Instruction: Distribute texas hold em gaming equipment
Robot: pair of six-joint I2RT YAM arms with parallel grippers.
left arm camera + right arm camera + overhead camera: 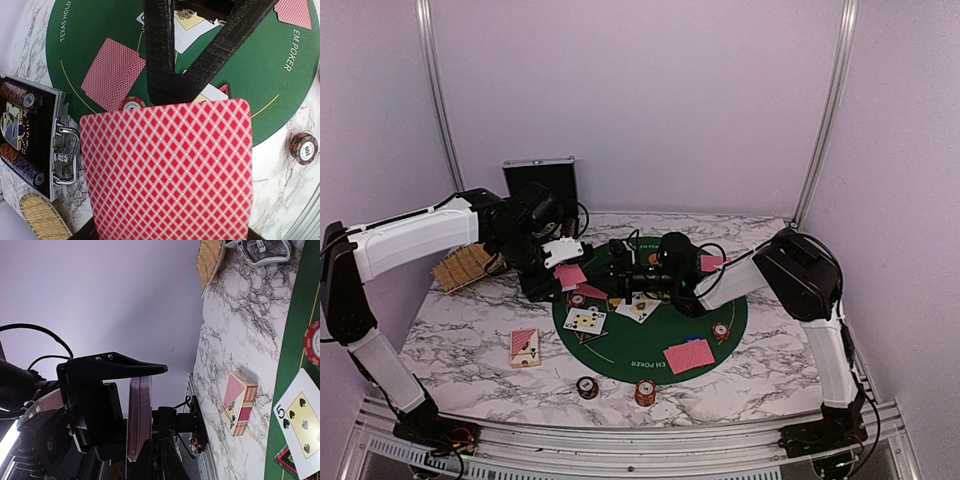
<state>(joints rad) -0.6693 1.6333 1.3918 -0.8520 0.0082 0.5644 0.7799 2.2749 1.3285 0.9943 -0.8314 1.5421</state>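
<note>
Left gripper (pixel 566 272) hangs over the left edge of the green felt mat (pixel 620 348), clamped on a thick stack of red-backed cards (pixel 165 170) whose patterned backs fill the left wrist view. Reaching in from the mat's centre, the right gripper (pixel 169 94) has its two black fingers (pixel 159 50) narrowed to a point on the stack's far edge. It looks pinched shut on the cards there, though whether it has one card or several cannot be told. In the right wrist view the stack shows edge-on, many cards thick. What matters is that the stack's long axis seems to run from one gripper to the other. The left gripper has the near end and the right gripper the opposite end, facing each other along one line. Judged from this, a handover calls for the right arm to draw a card straight back along that axis toward the mat's right edge while the left arm keeps the rest. A sideways pull could fan or spill the stack. Face-down cards (pixel 688 355) lie near the mat's front-right edge and two face-up cards (pixel 585 320) toward its left. A card box (pixel 525 347) sits on the marble table (pixel 470 330) left of the mat. A red chip stack (pixel 645 392) and a dark chip stack (pixel 587 387) stand by the table's front edge.
</note>
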